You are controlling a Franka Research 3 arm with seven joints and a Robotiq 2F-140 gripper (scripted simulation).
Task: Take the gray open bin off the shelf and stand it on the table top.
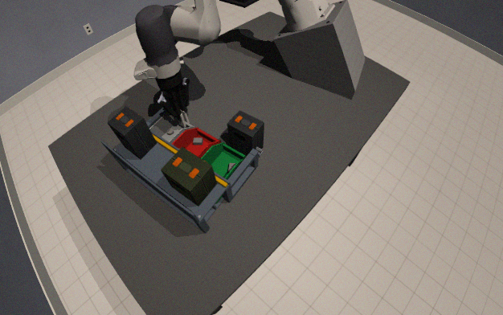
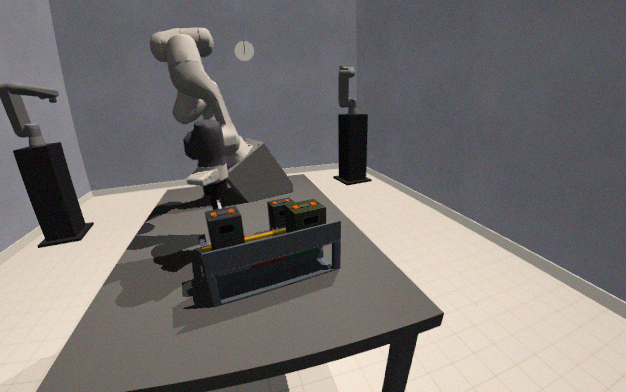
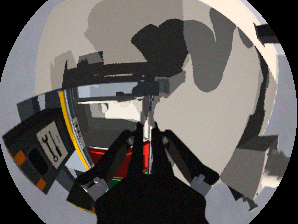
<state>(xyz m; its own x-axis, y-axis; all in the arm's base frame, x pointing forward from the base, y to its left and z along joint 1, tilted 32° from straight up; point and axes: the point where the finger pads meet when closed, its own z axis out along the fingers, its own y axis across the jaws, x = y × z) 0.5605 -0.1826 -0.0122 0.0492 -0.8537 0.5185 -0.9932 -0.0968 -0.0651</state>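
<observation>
The gray open bin point(image 1: 165, 128) point(image 3: 109, 111) sits at the left end of the shelf's point(image 1: 149, 166) point(image 2: 272, 246) lower tier, with a small part inside, next to the red bin point(image 1: 192, 137) point(image 3: 99, 155). My gripper point(image 1: 183, 119) point(image 2: 218, 202) point(image 3: 146, 117) reaches down at the gray bin's right side, where it meets the red bin. The fingers are pinched together on the gray bin's thin side wall. The bin rests on the shelf. In the exterior view the bin is hidden behind the shelf.
A green bin point(image 1: 222, 159) stands right of the red one. A black case point(image 1: 130, 130) point(image 2: 225, 227) and an olive case point(image 1: 189, 174) point(image 2: 306, 214) sit on the shelf's top; another black case point(image 1: 246, 128) point(image 2: 278, 210) stands beside it. The dark table point(image 1: 289, 161) spreads around.
</observation>
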